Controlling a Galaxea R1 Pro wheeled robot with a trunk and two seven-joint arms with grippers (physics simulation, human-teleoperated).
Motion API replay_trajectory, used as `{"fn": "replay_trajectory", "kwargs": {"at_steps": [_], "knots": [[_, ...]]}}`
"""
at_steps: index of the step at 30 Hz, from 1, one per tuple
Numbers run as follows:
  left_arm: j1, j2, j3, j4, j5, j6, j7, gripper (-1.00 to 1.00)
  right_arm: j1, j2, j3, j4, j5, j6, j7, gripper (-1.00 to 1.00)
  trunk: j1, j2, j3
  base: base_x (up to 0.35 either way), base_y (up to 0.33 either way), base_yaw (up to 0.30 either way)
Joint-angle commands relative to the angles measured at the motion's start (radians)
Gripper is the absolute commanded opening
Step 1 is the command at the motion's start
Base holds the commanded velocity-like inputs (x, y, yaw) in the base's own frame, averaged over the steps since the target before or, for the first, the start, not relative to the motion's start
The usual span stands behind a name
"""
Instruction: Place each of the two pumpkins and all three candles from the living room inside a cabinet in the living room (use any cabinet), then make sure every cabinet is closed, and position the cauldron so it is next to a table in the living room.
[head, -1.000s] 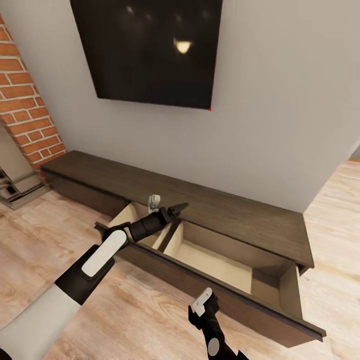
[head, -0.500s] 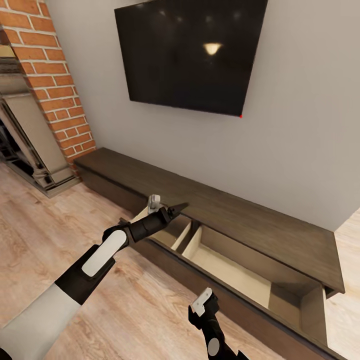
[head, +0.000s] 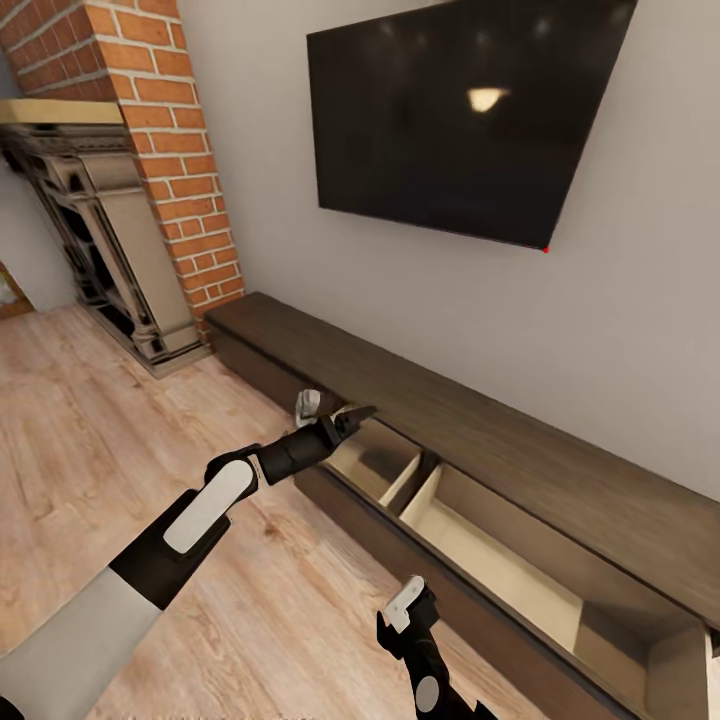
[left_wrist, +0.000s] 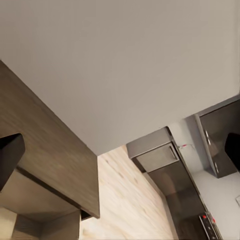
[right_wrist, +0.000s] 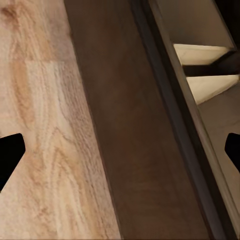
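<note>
Head view: the cabinet (head: 520, 470) is standing with one drawer (head: 520, 560) pulled out, two pale compartments showing nothing inside, seemingly awaiting items.
Left gripper (head: 328, 412): spread wide, holding nothing.
Right gripper (head: 408, 604): wide open, holding nothing.
Left wrist view: cabinet top (left_wrist: 45, 150) passing beneath.
Right wrist view: fingertips (right_wrist: 10, 155) sitting wide apart over the drawer front (right_wrist: 145, 150).

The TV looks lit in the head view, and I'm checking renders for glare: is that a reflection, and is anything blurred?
Head view: the TV carries one warm lamp glare plus faint specks on its dark screen. Left wrist view: the kitchen units look soft. Right wrist view: the cabinet drawer front is dim, its interior brighter.
</note>
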Motion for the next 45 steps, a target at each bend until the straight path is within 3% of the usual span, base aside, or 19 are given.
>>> {"fn": "replay_trajectory", "kwargs": {"at_steps": [1,10,17,18,20,21,22,24,26,27,28,29,31,36,41,45], "knots": [[0.000,0.000,0.000,0.000,0.000,0.000,0.000,1.00,0.000,0.000,0.000,0.000,0.000,0.000,0.000,1.00,-0.004,0.007,0.003,0.000,0.000,0.290],[0.000,0.000,0.002,0.000,0.000,-0.001,-0.002,1.00,0.000,0.000,0.000,0.000,0.000,0.000,0.000,1.00,-0.012,0.021,0.009,0.000,0.000,0.290],[0.001,0.024,0.003,-0.002,0.000,-0.002,-0.005,1.00,0.000,0.000,0.000,0.000,0.000,0.000,0.000,1.00,-0.012,0.021,0.009,0.000,0.000,0.290],[0.003,0.064,0.004,0.071,0.001,0.001,0.002,1.00,0.000,0.000,0.000,-0.001,-0.001,0.000,-0.001,1.00,-0.012,0.021,0.009,0.000,0.000,0.290],[0.004,0.093,0.004,0.117,0.000,0.006,0.011,1.00,0.000,0.000,-0.001,0.000,-0.004,0.000,-0.001,1.00,-0.012,0.021,0.009,0.000,0.000,0.290],[0.012,0.141,-0.001,0.178,-0.001,0.007,0.020,1.00,0.000,0.000,-0.001,0.001,-0.018,0.000,-0.001,1.00,-0.012,0.021,0.009,0.000,0.000,0.290],[0.016,0.151,-0.002,0.197,-0.001,0.007,0.021,1.00,0.000,0.000,-0.001,0.001,-0.023,0.000,0.000,1.00,-0.012,0.021,0.009,0.000,0.000,0.290],[0.033,0.178,-0.006,0.321,-0.002,0.004,0.024,1.00,0.000,0.000,0.000,0.013,-0.053,0.000,0.000,1.00,-0.012,0.021,0.009,0.000,0.000,0.290],[0.040,0.180,-0.049,0.471,-0.003,0.001,0.024,1.00,0.000,0.000,0.000,0.031,-0.082,0.000,0.002,1.00,-0.012,0.021,0.009,0.000,0.000,0.290],[0.042,0.175,-0.120,0.554,-0.003,-0.003,0.024,1.00,0.000,0.000,0.000,0.045,-0.091,0.000,0.002,1.00,-0.012,0.021,0.009,0.000,0.000,0.290],[0.048,0.170,-0.247,0.671,0.000,-0.060,0.024,1.00,0.000,0.000,-0.001,0.075,-0.098,-0.008,0.002,1.00,-0.012,0.021,0.009,0.000,0.000,0.268],[0.068,0.167,-0.335,0.763,0.003,-0.146,0.023,1.00,0.000,0.000,-0.002,0.110,-0.100,-0.025,0.002,1.00,-0.012,0.021,0.009,0.000,0.000,0.149],[0.099,0.166,-0.391,0.825,0.004,-0.201,0.020,1.00,0.000,0.000,-0.003,0.151,-0.102,-0.046,0.002,1.00,-0.012,0.021,0.009,0.000,0.000,0.078],[0.155,0.166,-0.424,0.862,0.002,-0.238,0.020,1.00,0.000,0.000,-0.003,0.208,-0.103,-0.096,0.002,1.00,-0.012,0.021,0.008,0.000,0.000,0.022],[0.201,0.177,-0.430,0.869,0.005,-0.342,0.014,1.00,0.000,-0.002,-0.003,0.224,-0.102,-0.128,0.005,1.00,-0.012,0.021,0.008,0.000,0.000,0.002],[0.222,0.183,-0.430,0.871,0.008,-0.364,0.002,1.00,0.000,-0.002,-0.003,0.225,-0.102,-0.162,0.005,1.00,-0.012,0.021,0.008,0.000,0.000,0.000]]}}
